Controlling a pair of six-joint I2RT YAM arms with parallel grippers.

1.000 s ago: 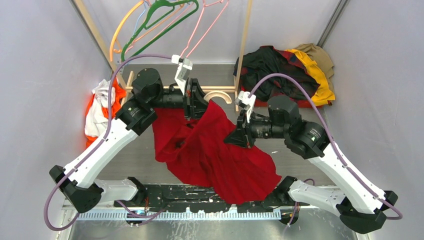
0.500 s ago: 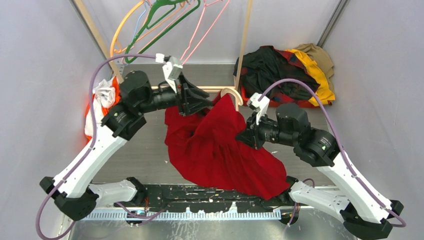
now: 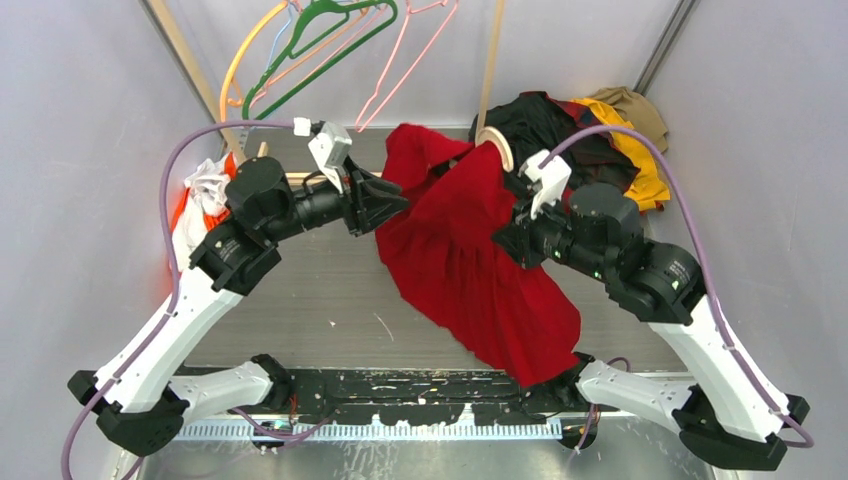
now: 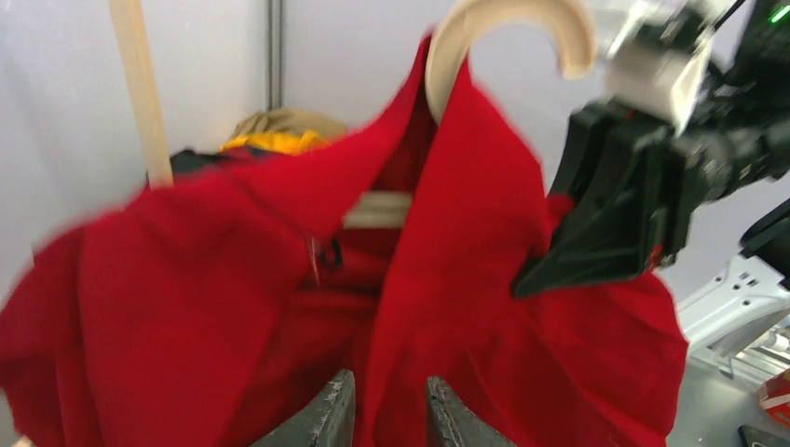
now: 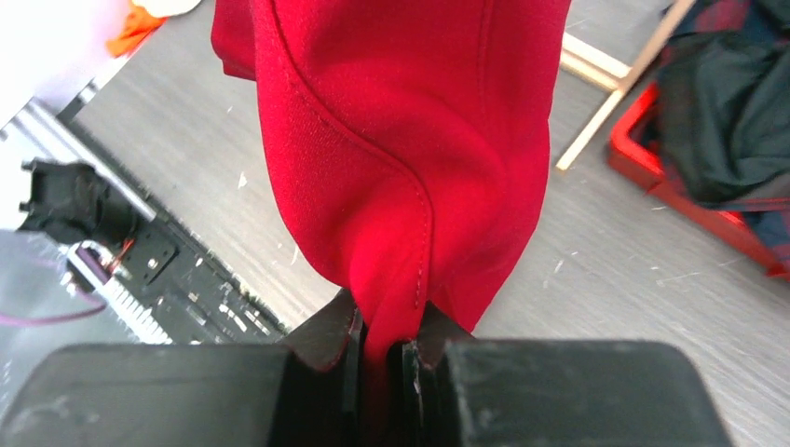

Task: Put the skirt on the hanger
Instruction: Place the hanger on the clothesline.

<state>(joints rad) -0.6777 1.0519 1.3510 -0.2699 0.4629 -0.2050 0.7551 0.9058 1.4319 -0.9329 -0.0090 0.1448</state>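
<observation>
Since a second earlier, the skirt (image 3: pixel 470 260) had been carried, already held up off the table (image 3: pixel 300 310), toward the back right. The hanger (image 4: pixel 449 56) had been moved with it to beside the wooden post (image 3: pixel 490 60). In the overhead view the red cloth was seen draped from the hanger's cream hook and falling in a long sweep down to the near edge, its hem close to the right arm's base. In the left wrist view the hook was seen standing out above the waist, and a short cream stretch of the hanger was shown among the red folds. The right gripper (image 3: pixel 510 240) was clamped on a fold of the skirt, its fingers pressed almost together on the cloth at the garment's right side. The left gripper (image 3: pixel 392 203) was held at the skirt's left edge with its fingers parted; red cloth was seen in the gap between them, not squeezed. A green hanger (image 3: pixel 320 50) and a pink hanger (image 3: pixel 410 50) were hung at the back, a dark plaid shirt (image 3: pixel 560 130) and a yellow garment (image 3: pixel 635 150) were heaped at the back right, and orange and white cloth (image 3: pixel 205 200) was piled at the left wall.
</observation>
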